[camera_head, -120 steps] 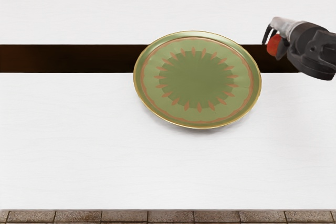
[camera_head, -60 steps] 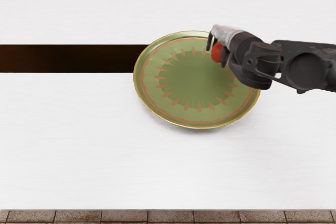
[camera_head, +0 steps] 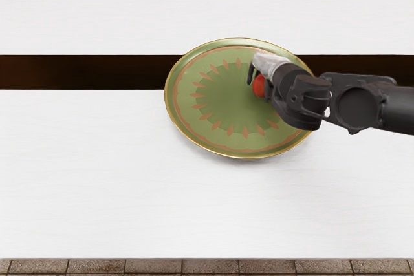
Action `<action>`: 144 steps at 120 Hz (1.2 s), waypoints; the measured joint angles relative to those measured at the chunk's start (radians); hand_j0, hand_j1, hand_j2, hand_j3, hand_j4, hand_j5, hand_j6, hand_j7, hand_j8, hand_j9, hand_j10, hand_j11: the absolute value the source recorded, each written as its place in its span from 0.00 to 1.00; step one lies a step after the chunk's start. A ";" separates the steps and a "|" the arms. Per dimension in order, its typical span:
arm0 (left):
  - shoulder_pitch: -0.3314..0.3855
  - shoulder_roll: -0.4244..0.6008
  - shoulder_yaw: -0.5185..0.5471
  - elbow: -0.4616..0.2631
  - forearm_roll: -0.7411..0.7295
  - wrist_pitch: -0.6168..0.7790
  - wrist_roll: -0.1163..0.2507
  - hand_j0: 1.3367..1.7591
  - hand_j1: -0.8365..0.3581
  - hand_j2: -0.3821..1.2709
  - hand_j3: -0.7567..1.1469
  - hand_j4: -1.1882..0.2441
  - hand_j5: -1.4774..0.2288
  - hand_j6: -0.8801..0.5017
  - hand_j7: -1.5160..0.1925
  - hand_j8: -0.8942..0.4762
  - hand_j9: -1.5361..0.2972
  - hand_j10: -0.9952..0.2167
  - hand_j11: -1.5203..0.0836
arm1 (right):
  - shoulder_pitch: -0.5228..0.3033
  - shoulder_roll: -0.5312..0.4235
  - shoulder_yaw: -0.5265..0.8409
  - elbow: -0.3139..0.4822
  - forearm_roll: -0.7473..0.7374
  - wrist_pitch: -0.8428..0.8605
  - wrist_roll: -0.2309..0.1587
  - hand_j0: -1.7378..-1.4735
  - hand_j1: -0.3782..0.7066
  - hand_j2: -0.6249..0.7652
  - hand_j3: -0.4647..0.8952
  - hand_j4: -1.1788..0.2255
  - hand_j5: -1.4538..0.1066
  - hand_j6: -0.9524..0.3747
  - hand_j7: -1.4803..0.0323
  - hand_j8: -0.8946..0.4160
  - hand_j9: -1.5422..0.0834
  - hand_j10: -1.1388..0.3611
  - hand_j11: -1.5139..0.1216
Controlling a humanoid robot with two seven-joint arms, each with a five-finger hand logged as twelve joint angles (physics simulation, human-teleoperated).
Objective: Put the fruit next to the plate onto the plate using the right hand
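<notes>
Right now the right hand (camera_head: 270, 74) hangs over the right half of the plate (camera_head: 207, 105), its fingers (camera_head: 250, 75) curled down around a small red fruit (camera_head: 259, 86), which shows only as a red patch between them. The grip comes from above, with the pale back of the hand turned up, so the fruit can go straight down onto the green dish and be let go without dragging. Whether the fruit already touches the plate or hovers just above it cannot be told from this slanted view. The arm (camera_head: 362, 101) reaches in from the right edge and crosses the plate's gold rim. The plate lies on the white table (camera_head: 97, 179), straddling a dark strip (camera_head: 77, 72). The carrying looks nearly over; what remains is to set the fruit down and release it, ideally toward the centre so it cannot roll off. No left arm shows.
</notes>
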 joint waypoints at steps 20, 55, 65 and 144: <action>0.000 0.000 0.000 0.000 0.000 0.000 0.000 0.76 0.99 0.23 0.40 0.83 0.87 0.64 0.89 0.65 0.84 0.82 0.95 | -0.013 0.001 0.002 -0.014 0.001 -0.063 0.000 0.31 0.33 0.48 0.34 0.59 0.62 0.51 0.67 0.51 0.65 0.54 0.63; 0.000 0.000 0.000 0.000 0.000 0.000 0.000 0.76 0.99 0.23 0.40 0.83 0.87 0.64 0.89 0.65 0.84 0.82 0.95 | -0.125 -0.064 0.341 0.041 0.004 0.050 0.000 0.30 0.12 0.45 0.34 0.77 0.84 0.65 0.89 0.63 0.86 0.69 0.84; 0.000 0.000 0.000 0.000 0.000 0.000 0.000 0.76 0.99 0.23 0.40 0.83 0.87 0.64 0.89 0.65 0.84 0.82 0.95 | -0.147 -0.131 0.442 0.111 0.008 0.098 0.000 0.30 0.10 0.45 0.34 0.78 0.86 0.67 0.91 0.64 0.88 0.71 0.86; -0.004 0.000 -0.001 -0.001 0.000 0.000 0.000 0.76 0.99 0.23 0.40 0.83 0.87 0.64 0.89 0.65 0.84 0.82 0.95 | -0.663 -0.305 1.397 0.262 0.280 0.834 0.000 0.30 0.05 0.45 0.34 0.82 0.91 0.70 0.96 0.66 0.93 0.74 0.90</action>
